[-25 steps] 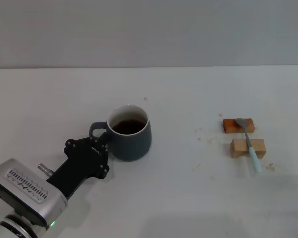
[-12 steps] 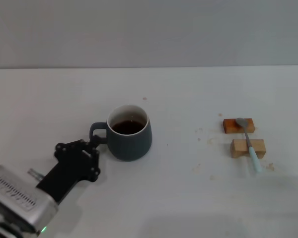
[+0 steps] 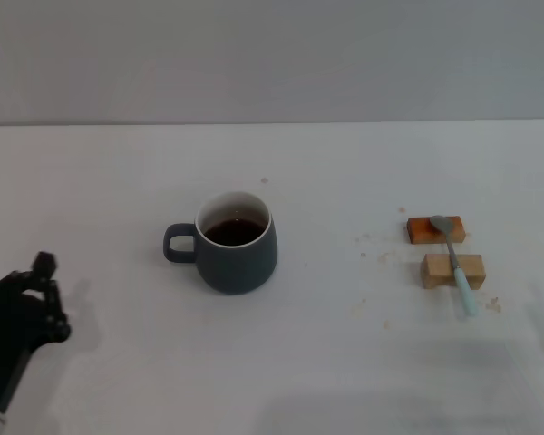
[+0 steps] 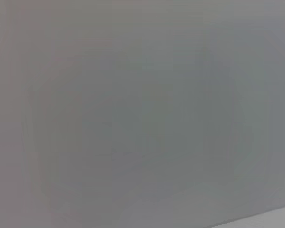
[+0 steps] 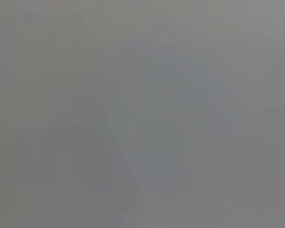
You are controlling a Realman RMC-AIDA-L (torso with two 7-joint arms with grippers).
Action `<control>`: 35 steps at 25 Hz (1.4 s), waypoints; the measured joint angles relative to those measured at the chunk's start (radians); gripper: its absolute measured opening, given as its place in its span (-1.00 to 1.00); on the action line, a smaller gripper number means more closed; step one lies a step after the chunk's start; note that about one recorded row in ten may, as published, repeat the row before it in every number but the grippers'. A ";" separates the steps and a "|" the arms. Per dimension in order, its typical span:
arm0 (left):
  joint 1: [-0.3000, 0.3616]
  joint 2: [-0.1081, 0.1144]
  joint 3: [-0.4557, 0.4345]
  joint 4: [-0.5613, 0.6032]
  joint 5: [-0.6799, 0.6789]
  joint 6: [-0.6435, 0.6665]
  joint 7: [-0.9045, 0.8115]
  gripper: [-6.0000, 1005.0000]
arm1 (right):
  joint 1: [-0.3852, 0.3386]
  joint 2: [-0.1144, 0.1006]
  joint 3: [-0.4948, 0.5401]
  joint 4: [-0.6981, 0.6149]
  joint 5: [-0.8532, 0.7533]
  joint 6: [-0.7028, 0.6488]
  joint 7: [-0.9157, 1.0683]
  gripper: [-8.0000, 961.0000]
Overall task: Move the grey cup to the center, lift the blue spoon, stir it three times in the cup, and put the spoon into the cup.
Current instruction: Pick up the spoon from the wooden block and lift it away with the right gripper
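Nearby, blue spoon spans 2 wooden blocks.

Matte black left pincer, angular linked body, rounded knobs at joints

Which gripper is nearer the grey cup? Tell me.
Left. The left gripper sits off the grey cup's handle side, apart from it; the right gripper is out of view.

The right wrist view holds nothing that can be told apart: a flat, even grey fills it from edge to edge, a shade darker toward the middle and lower part. No object, edge or gripper part can be made out in it, and what the grey itself belongs to cannot be told.
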 joint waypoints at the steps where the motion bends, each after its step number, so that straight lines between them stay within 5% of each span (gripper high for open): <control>1: 0.022 0.002 -0.038 0.014 0.000 0.005 -0.061 -0.99 | 0.006 0.001 -0.027 0.001 0.000 0.018 0.000 0.55; 35: 0.032 -0.001 -0.064 0.056 0.010 -0.008 -0.088 -0.99 | 0.062 0.000 -0.136 0.027 0.000 0.294 0.003 0.55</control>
